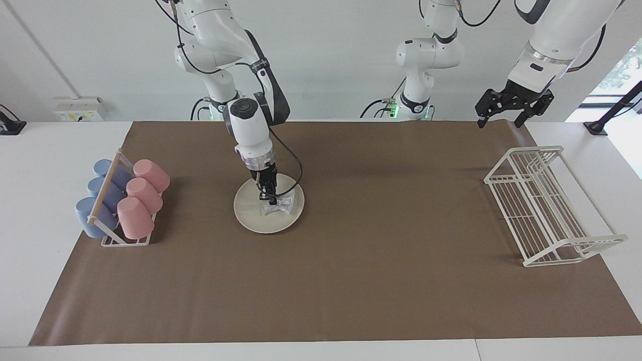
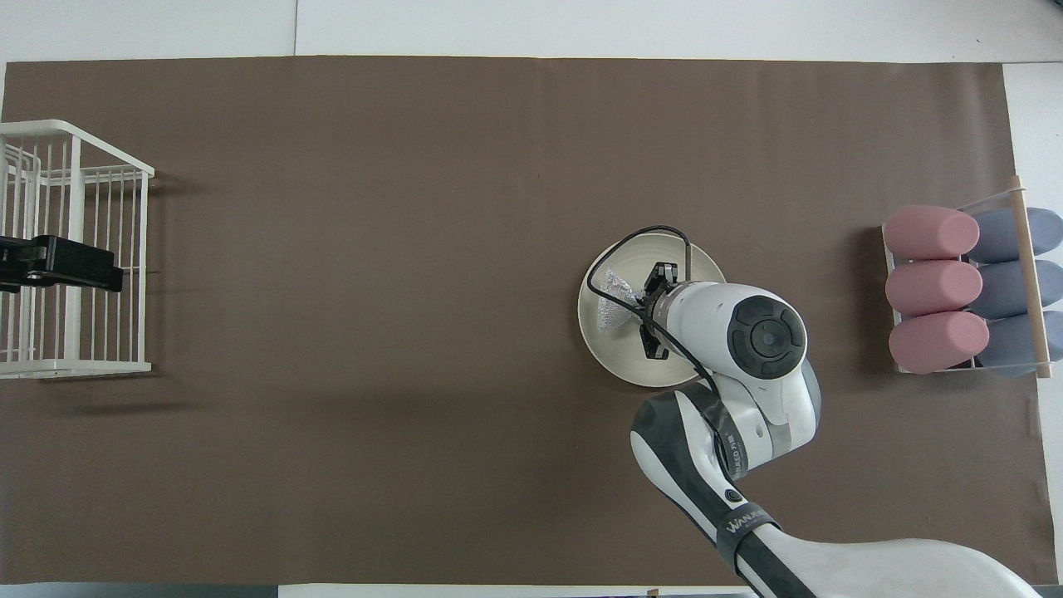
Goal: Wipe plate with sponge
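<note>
- Your right end effector (image 1: 271,199) pinches the sponge (image 1: 279,205) against the plate (image 1: 251,213).
- Your left end effector (image 1: 507,108), fingers spread, waits above the desk (image 1: 351,281).
- Right arm band reads "WANU…", the rest cut off.

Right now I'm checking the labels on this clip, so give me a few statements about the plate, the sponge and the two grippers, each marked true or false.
1. The right gripper is shut on the sponge, which rests on the plate. True.
2. The left gripper presses on the plate's rim. False: it hangs open in the air near the white wire rack, at the left arm's end of the table, and waits.
3. The plate stands in the wire rack. False: it lies flat on the brown mat.
4. Pink cups and blue cups lie on their sides in a holder at the right arm's end of the table. True.
5. The sponge covers the whole plate. False: it is far smaller than the plate.
</note>
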You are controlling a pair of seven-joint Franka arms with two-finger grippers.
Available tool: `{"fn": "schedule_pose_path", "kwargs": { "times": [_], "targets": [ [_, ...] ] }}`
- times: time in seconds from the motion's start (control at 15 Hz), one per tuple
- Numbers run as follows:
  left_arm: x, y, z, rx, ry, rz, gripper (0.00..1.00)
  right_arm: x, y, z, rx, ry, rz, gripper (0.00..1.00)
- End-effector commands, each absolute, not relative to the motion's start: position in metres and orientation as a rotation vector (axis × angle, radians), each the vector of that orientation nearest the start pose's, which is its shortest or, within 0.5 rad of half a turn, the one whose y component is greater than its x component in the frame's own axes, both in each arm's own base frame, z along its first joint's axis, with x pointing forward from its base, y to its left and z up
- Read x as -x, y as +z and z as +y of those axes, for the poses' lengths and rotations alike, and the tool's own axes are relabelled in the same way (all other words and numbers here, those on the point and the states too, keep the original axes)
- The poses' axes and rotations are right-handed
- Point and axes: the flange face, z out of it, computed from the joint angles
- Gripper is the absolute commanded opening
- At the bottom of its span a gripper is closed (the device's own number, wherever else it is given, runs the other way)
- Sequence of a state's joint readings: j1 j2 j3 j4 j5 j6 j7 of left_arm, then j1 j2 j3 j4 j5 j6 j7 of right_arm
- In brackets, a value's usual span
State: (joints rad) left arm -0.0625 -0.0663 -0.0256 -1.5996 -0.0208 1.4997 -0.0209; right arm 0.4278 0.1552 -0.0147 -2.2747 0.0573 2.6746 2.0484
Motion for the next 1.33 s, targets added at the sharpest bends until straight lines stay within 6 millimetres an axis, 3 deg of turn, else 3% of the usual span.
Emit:
{"fn": "schedule_pose_path", "kwargs": {
  "times": [0.0, 0.13, 0.4, 0.53, 0.67, 0.93, 1.13, 1.26],
  "targets": [
    [-0.528, 0.632, -0.055, 3.185, 0.110, 0.076, 1.00, -0.513, 0.311, 0.233, 1.863, -0.088, 2.165, 0.00],
    [-0.530, 0.628, -0.053, 3.186, 0.108, 0.065, 1.00, -0.513, 0.306, 0.234, 1.868, -0.084, 2.171, 0.00],
    [-0.532, 0.627, -0.053, 3.183, 0.098, 0.064, 1.00, -0.516, 0.272, 0.226, 1.885, -0.085, 2.190, 0.00],
    [-0.533, 0.625, -0.054, 3.182, 0.091, 0.066, 1.00, -0.516, 0.269, 0.218, 1.930, -0.079, 2.200, 0.00],
    [-0.533, 0.620, -0.055, 3.182, 0.098, 0.067, 1.00, -0.520, 0.265, 0.190, 1.975, -0.072, 2.237, 0.00],
    [-0.537, 0.612, -0.054, 3.167, 0.118, 0.057, 1.00, -0.520, 0.260, 0.158, 2.085, -0.045, 2.278, 0.00],
    [-0.537, 0.614, -0.051, 3.146, 0.112, 0.056, 1.00, -0.519, 0.259, 0.143, 2.132, -0.049, 2.310, 0.00],
    [-0.535, 0.616, -0.049, 3.146, 0.105, 0.051, 1.00, -0.519, 0.261, 0.145, 2.123, -0.055, 2.304, 0.00]
  ]
}}
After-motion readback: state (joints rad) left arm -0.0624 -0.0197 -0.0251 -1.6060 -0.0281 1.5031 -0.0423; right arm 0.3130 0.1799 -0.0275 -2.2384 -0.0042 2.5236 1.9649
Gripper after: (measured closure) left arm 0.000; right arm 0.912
